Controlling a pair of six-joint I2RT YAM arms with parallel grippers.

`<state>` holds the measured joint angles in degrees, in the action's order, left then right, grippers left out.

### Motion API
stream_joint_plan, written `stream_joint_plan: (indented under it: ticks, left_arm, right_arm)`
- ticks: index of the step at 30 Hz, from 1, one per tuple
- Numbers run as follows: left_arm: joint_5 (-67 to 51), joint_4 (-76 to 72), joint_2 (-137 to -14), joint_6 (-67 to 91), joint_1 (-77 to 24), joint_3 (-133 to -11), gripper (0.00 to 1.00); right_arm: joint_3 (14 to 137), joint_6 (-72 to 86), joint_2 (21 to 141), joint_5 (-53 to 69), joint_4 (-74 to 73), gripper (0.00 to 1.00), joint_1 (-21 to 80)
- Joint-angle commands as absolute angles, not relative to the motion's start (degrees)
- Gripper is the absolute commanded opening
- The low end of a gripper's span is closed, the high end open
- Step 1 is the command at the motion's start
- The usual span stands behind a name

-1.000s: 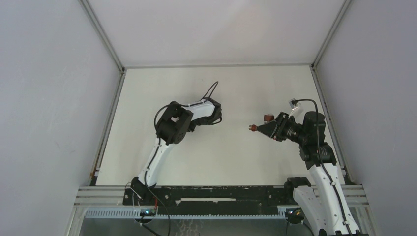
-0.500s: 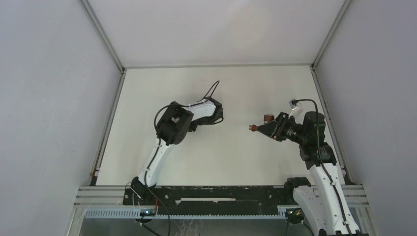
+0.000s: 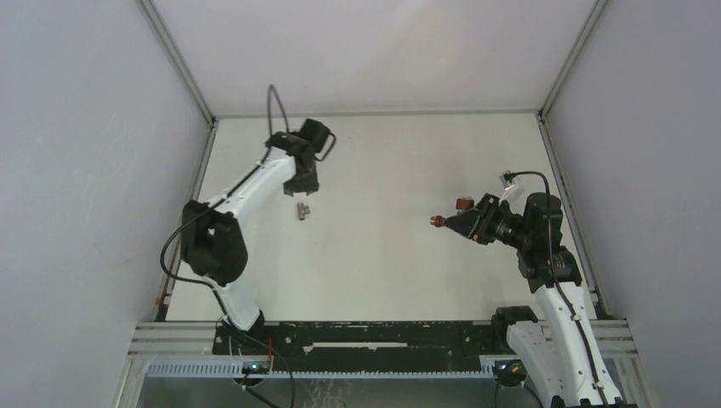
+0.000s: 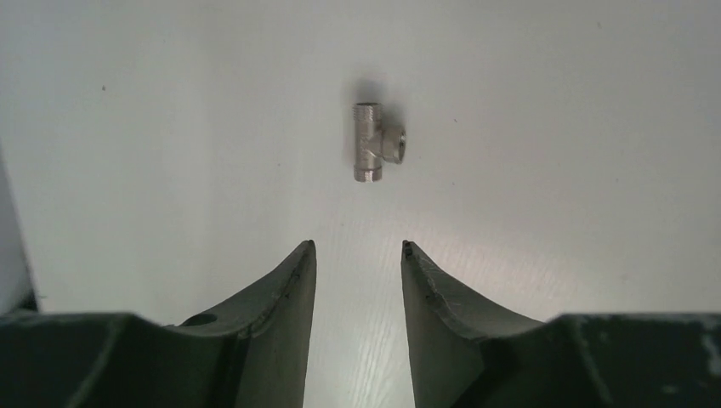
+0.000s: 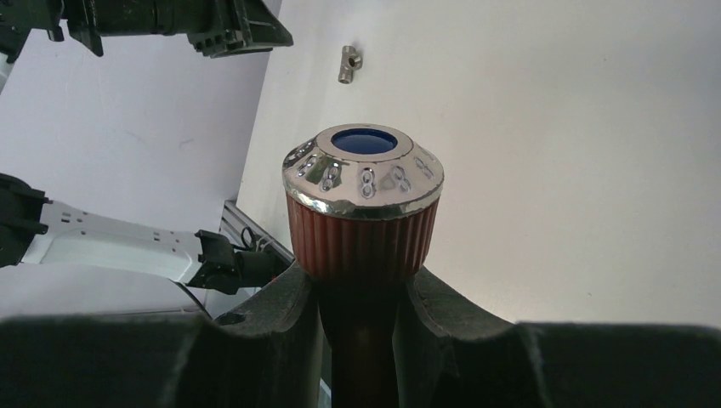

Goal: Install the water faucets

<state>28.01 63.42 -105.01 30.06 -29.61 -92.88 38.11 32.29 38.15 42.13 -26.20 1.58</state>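
A small silvery T-shaped metal fitting (image 3: 302, 210) lies on the white table at the left; it also shows in the left wrist view (image 4: 375, 143) and the right wrist view (image 5: 349, 64). My left gripper (image 3: 301, 180) hovers just behind it, open and empty, its fingertips (image 4: 306, 252) short of the fitting. My right gripper (image 3: 463, 223) is shut on the reddish-brown faucet (image 3: 439, 222), held above the table at the right. Its ribbed knob with chrome cap and blue centre (image 5: 364, 200) points toward the left arm. A second reddish knob (image 3: 463, 203) sticks out behind the gripper.
Grey enclosure walls stand on the left, right and back. A black rail (image 3: 383, 336) with the arm bases runs along the near edge. The left arm's cable (image 3: 272, 106) loops up by the back wall.
My left arm has lifted and turned and now hovers over the silvery fitting, which has come into sight. The right arm and faucet have not moved.
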Motion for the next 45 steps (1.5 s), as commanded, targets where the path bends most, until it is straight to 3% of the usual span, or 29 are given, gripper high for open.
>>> stream_joint_plan:
  ticks: [1,5,10,19,28,45]
  left_arm:
    - [10.89,50.33,-101.48,33.16,-20.69,-83.92,0.46]
    - [4.35,46.34,-102.73,36.74,-13.93,-79.23,0.47]
    - [0.44,42.35,-102.92,41.38,-11.3,-75.6,0.68]
    - [-3.15,37.64,-98.85,64.46,-10.0,-67.27,0.89]
    - [-7.06,34.19,-96.74,79.06,-4.39,-60.68,0.89]
    - [-20.8,30.84,-108.05,85.01,1.52,-59.82,0.83]
  right_arm:
    - [40.78,32.11,37.57,42.89,-23.31,0.0,1.2]
    - [40.78,32.2,37.7,43.06,-23.05,0.0,1.18]
    - [40.85,32.38,38.08,42.89,-22.99,0.0,1.16]
    - [40.86,33.22,38.75,43.25,-21.89,0.0,1.2]
    - [40.79,32.37,38.49,43.33,-22.95,0.0,1.16]
    - [40.87,32.72,38.57,43.74,-22.67,0.0,1.2]
